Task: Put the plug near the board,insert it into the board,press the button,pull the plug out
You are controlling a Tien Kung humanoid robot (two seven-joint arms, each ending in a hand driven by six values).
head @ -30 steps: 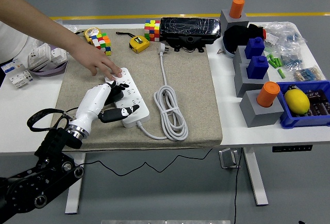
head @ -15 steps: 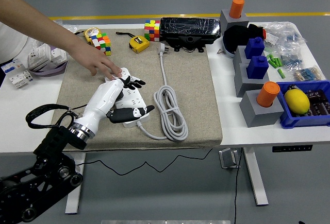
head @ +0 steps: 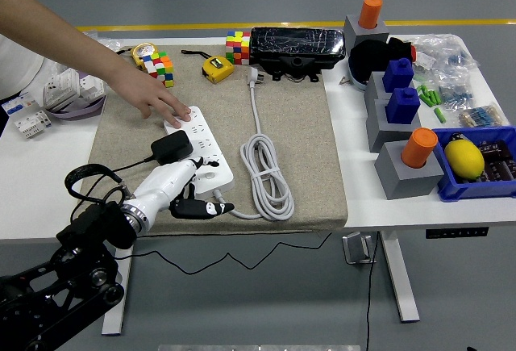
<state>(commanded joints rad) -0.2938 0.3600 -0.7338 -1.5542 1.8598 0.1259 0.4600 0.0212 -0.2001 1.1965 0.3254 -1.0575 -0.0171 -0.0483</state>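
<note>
A white power strip (head: 203, 143) lies on the beige mat (head: 298, 125). A black plug (head: 172, 148) with a thin black cable stands on the strip's near left part. My left hand (head: 197, 199) is just in front of the strip's near end, a little below the plug. Its fingers are relaxed, the thumb points right, and it holds nothing. A person's hand (head: 160, 102) reaches in from the upper left, with fingertips resting on the strip's far end. The strip's own white cord (head: 266, 175) lies coiled to the right. Its white plug (head: 252, 77) rests near the mat's far edge.
Colourful cubes (head: 237, 46), a yellow tape measure (head: 216, 68) and a black case (head: 297, 47) line the far edge. Grey blocks with orange and blue pieces (head: 403, 129) and a blue bin (head: 480, 164) stand on the right. Small boxes (head: 48, 97) sit at the left.
My left hand has pulled back from on top of the strip toward the near edge, uncovering the black plug standing on the strip. The person's hand has stayed put.
</note>
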